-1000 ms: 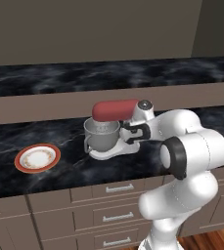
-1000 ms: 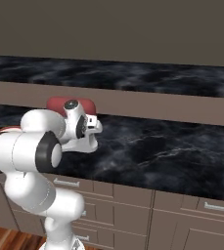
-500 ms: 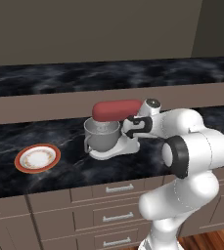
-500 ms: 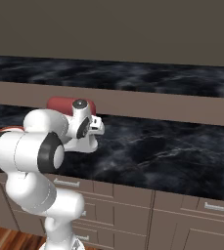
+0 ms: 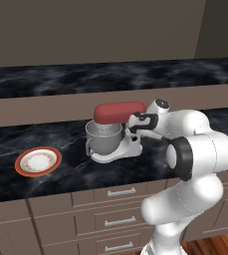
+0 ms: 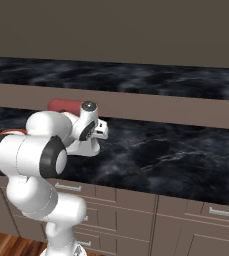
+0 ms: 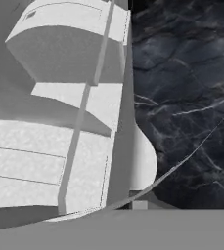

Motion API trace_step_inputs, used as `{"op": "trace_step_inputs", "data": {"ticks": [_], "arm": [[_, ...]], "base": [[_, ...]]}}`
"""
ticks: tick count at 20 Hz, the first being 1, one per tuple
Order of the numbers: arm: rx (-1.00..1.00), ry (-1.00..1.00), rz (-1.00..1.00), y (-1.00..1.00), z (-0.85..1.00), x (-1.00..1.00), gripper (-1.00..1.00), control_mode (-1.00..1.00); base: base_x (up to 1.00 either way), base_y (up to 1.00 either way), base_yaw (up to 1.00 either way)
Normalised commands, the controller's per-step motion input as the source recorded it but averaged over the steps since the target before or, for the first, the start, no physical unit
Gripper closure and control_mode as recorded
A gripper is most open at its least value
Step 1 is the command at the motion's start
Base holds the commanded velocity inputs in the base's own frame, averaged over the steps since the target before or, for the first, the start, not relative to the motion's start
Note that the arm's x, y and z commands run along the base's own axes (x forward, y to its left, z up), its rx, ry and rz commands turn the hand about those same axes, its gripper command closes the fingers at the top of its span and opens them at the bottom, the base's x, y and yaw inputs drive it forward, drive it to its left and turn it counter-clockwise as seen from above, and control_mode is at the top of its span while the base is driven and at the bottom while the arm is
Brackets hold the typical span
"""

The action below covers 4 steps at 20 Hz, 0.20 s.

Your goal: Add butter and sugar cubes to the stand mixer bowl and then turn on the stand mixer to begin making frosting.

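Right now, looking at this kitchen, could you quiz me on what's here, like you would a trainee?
1. True or false: the orange-rimmed plate sits left of the stand mixer in the left base view.
2. What colour is the mixer's rounded head?
3. Multiple choice: where is the stand mixer bowl? A) on the plate, B) under the mixer's head on its white base, C) in a drawer.

Key:
1. True. The plate lies on the dark marble counter, apart from the mixer.
2. Dark red.
3. B. The grey metal bowl sits under the head; the arm's end effector is close beside the mixer's white body.
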Motion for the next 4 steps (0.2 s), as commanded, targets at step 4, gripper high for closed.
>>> {"op": "trace_step_inputs", "data": {"ticks": [4], "arm": [[0.07,0.05,0.00,-0.41,0.00,0.00,1.00,-1.00]], "base": [[0.00,0.00,0.00]]}}
